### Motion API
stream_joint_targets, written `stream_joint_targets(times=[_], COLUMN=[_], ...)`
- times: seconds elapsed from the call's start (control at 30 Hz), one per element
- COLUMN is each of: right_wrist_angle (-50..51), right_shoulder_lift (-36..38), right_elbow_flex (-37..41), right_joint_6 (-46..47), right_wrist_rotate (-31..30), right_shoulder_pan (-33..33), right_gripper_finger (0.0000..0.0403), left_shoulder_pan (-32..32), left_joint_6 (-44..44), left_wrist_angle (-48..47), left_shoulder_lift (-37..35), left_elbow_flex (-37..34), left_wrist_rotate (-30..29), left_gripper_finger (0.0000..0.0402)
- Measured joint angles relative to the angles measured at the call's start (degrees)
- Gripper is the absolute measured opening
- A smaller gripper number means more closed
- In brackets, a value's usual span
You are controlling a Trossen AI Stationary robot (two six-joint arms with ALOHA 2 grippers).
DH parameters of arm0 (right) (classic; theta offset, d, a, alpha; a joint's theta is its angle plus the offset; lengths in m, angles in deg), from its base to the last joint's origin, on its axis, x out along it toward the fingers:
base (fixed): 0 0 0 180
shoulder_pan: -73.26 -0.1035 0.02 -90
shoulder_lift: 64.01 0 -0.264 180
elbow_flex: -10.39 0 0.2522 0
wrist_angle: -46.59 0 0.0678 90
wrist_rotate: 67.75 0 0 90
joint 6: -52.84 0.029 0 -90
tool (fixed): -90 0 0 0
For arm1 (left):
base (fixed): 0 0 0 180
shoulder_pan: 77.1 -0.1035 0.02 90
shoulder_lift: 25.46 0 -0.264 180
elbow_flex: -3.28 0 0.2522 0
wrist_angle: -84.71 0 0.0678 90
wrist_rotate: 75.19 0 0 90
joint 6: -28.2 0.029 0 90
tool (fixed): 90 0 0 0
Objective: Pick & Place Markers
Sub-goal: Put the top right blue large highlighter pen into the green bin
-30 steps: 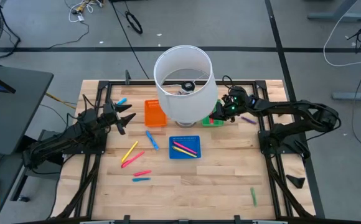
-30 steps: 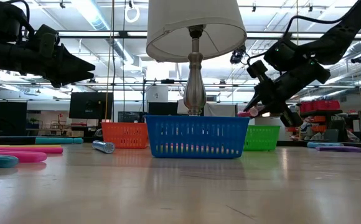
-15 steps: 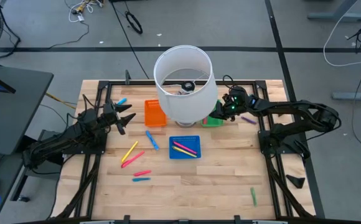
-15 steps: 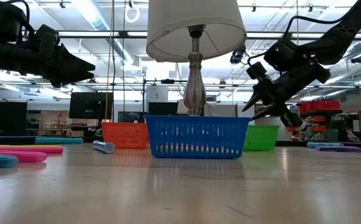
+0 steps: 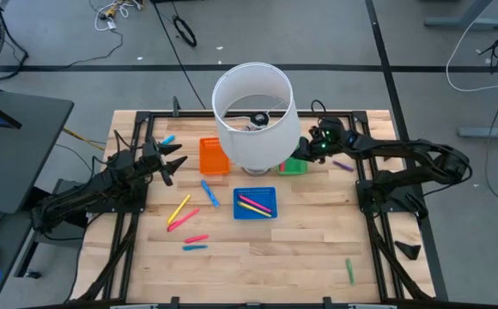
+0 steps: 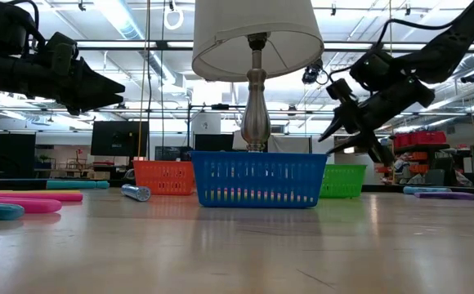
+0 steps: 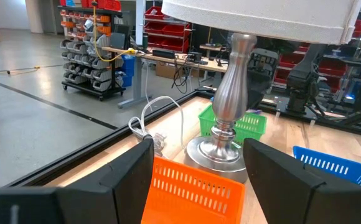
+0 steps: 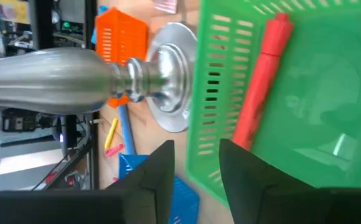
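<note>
Right gripper (image 6: 341, 139) hangs above the green tray (image 8: 292, 106) just beside the lamp (image 5: 253, 116), fingers spread, holding nothing. A red marker (image 8: 261, 81) lies inside that tray. Left gripper (image 5: 174, 163) waits on the lamp's far side near the orange tray (image 5: 213, 156), fingers apart and empty. Other markers (image 5: 180, 210) lie scattered on the tabletop (image 5: 275, 257); some sit in the blue tray (image 5: 255, 203) in front of the lamp.

The right gripper (image 5: 305, 152) hangs raised at the table's far side – fingers parted, empty. The left gripper (image 5: 177, 165) waits raised on its own side – fingers apart.
</note>
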Motion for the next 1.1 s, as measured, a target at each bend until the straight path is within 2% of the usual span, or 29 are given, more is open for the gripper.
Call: stream_joint_targets(times=[0.2,0.43,0.63,0.87,1.1], right_wrist_angle=[2.30,13.17,29.25,39.66,53.64], right_shoulder_lift=[3.55,7.47,7.94,7.95,7.95], right_elbow_flex=[0.00,-0.51,-6.08,-12.83,-18.97], right_joint_6=[-0.04,-0.75,-5.17,-7.37,-7.69], right_wrist_rotate=[-1.33,-6.77,-14.37,-20.48,-29.56], right_shoulder_pan=[-0.04,-1.45,-3.55,-4.47,-5.36], right_gripper_finger=[0.0126,0.0126,0.0126,0.0126,0.0126], left_shoulder_pan=[0.01,0.01,-0.01,0.01,0.00], left_joint_6=[0.01,-0.01,-0.01,0.01,0.00], left_wrist_angle=[0.00,0.00,0.00,0.00,0.00], left_shoulder_lift=[0.00,-0.01,0.01,0.01,-0.01], left_elbow_flex=[0.00,0.01,0.01,-0.01,0.01], left_wrist_rotate=[0.00,-0.01,0.01,0.00,0.00], left_gripper_finger=[0.0252,0.0252,0.0252,0.0252,0.0252])
